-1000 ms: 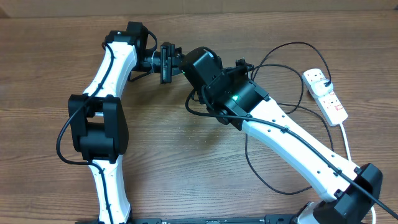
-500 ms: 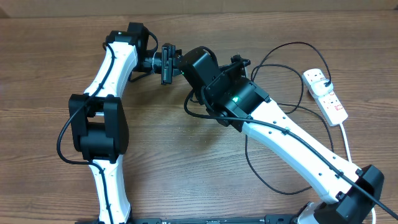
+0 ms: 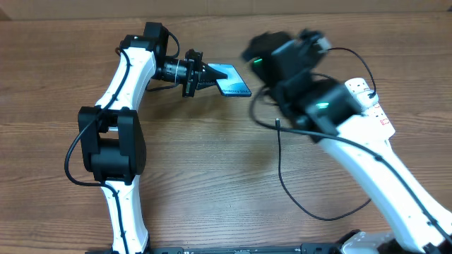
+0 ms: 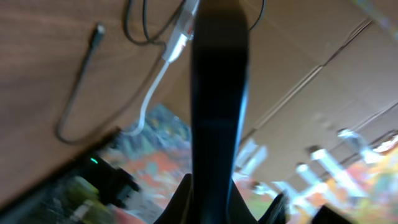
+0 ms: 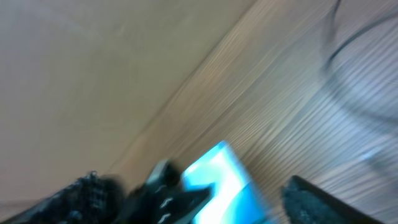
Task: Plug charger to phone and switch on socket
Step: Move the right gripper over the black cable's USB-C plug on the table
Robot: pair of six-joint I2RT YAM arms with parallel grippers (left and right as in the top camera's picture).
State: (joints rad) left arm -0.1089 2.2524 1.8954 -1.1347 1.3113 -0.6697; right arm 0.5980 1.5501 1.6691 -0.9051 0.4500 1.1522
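My left gripper point(image 3: 212, 76) is shut on one end of the phone point(image 3: 234, 83), whose light blue screen faces up well above the table. In the left wrist view the phone point(image 4: 216, 93) shows edge-on as a dark bar between the closed fingers. The charger's small black tip point(image 3: 277, 123) lies loose on the wood, apart from the phone, and also shows in the left wrist view point(image 4: 97, 28). My right gripper point(image 3: 258, 51) is blurred, open and empty, to the right of the phone. The white socket point(image 3: 360, 89) lies at the far right, partly behind the right arm.
The charger's thin black cable point(image 3: 282, 185) loops across the table in front of the right arm. A thick white cord point(image 4: 152, 87) runs from the socket. Brown cardboard walls stand behind the table.
My right arm has swung back to the right, away from the phone, and its jaws have opened. The charger tip now lies on the table. The left gripper has barely moved.
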